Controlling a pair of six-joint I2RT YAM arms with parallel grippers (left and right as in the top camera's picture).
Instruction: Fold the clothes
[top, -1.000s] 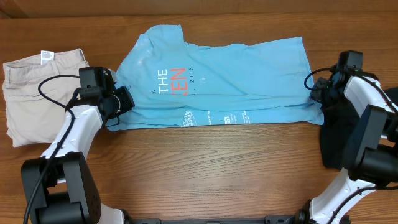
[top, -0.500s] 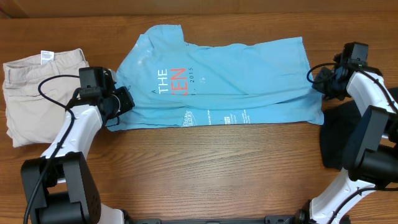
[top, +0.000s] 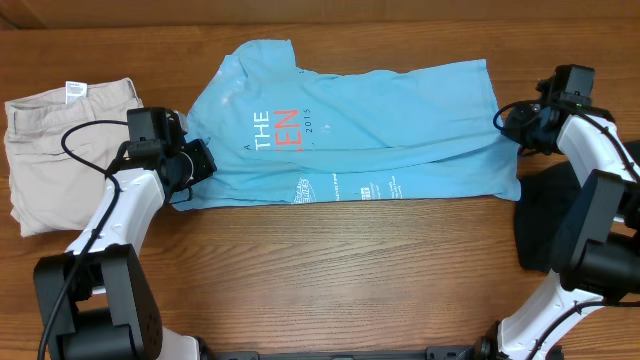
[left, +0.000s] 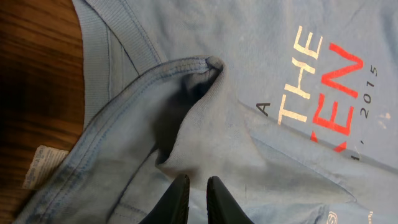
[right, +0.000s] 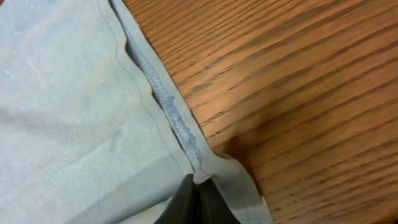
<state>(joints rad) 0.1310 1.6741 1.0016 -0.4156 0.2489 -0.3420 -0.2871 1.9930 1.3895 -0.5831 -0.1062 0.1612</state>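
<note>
One T-shirt (top: 400, 120) end sits pinched in the closed right fingers, and the left fingers (left: 176, 198) are slightly open.

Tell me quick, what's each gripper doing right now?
Left gripper: slightly open, empty above the light blue T-shirt.
Right gripper: closed on the same shirt's hem.

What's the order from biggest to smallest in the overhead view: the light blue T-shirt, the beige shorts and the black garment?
1. light blue T-shirt, clearly largest.
2. beige shorts.
3. black garment, smallest as seen. The right arm covers part of it, so its place below the shorts is unsure.
</note>
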